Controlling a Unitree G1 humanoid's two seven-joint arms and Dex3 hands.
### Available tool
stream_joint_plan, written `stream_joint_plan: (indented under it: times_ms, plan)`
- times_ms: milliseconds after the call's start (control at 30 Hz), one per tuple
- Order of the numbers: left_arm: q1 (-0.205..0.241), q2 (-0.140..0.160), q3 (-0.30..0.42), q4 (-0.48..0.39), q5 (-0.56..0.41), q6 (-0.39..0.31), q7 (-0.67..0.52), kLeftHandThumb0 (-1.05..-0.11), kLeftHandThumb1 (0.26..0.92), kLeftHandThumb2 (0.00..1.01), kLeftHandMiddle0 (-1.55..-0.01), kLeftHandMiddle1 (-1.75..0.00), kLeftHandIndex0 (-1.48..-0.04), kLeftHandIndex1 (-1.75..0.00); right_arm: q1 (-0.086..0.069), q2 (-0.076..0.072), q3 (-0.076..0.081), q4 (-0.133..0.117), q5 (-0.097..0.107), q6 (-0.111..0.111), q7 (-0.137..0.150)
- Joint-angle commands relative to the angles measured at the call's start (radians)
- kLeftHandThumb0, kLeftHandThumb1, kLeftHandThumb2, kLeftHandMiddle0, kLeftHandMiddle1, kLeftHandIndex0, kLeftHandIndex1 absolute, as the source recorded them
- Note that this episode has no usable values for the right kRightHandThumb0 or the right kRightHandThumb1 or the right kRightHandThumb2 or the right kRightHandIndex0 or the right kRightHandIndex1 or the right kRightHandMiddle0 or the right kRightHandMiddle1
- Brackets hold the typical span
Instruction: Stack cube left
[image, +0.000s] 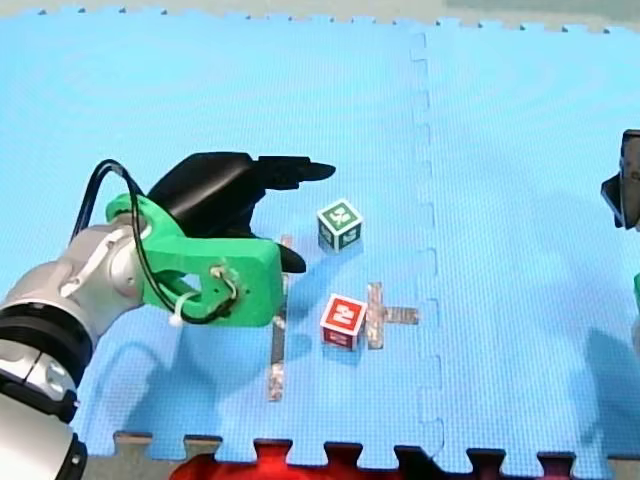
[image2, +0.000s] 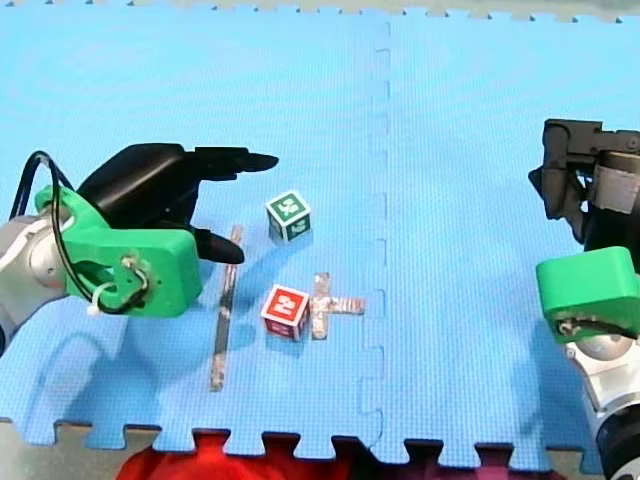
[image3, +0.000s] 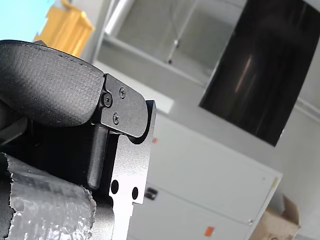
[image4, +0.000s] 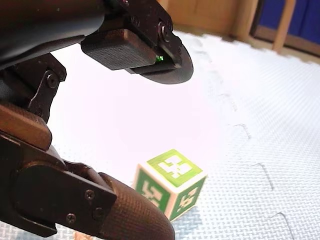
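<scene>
**Operator:** What does the first head view give me?

**Spotter:** Your left hand (image: 225, 195) hovers over the blue foam mat (image: 500, 150). It is uncurled and grips nothing. The green cube (image: 340, 226) stands just beyond its fingertips, apart from them. The red cube (image: 342, 321) sits nearer you than the green one and right beside a silver tape cross (image: 385, 316). A long tape strip (image: 278, 340) lies between the hand and the red cube.

**Operator:** And the second head view?

**Spotter:** Your right hand (image2: 580, 185) is raised at the far side from your left, well apart from both cubes. I cannot tell whether it is closed, but it has hold of nothing.

**Operator:** The wrist views?

**Spotter:** In the first wrist view you get a black finger (image3: 50, 82) against a white cabinet (image3: 200, 170). In the second wrist view the green cube rests on the mat, seen through the gap between two black fingers (image4: 135, 47).
</scene>
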Motion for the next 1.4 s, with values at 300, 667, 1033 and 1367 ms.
stream_joint_plan:
  times_ms: [300, 667, 1033, 1367]
  plan:
    - [-0.03, -0.043, 0.026, 0.053, -0.04, 0.125, -0.086, -0.921, 0.737, 0.0, -0.7, -1.74, -0.47, -0.03, 0.002, -0.003, 0.001, -0.005, 0.001, 0.002, -0.005]
    - [-0.037, -0.078, 0.004, 0.083, -0.007, 0.175, -0.048, -0.887, 0.735, 0.0, -0.79, -1.75, -0.55, -0.04, 0.012, -0.003, 0.001, -0.021, 0.004, 0.0, 0.001]
    - [-0.07, -0.118, 0.013, 0.094, -0.014, 0.196, -0.019, -0.779, 0.727, 0.0, -0.82, -1.75, -0.62, -0.04, 0.017, -0.001, -0.001, -0.03, 0.006, 0.001, 0.008]
    - [-0.093, -0.136, 0.02, 0.103, -0.016, 0.22, -0.03, -0.752, 0.721, 0.0, -0.84, -1.75, -0.65, -0.04, 0.03, 0.008, 0.001, -0.052, -0.002, 0.006, 0.0]
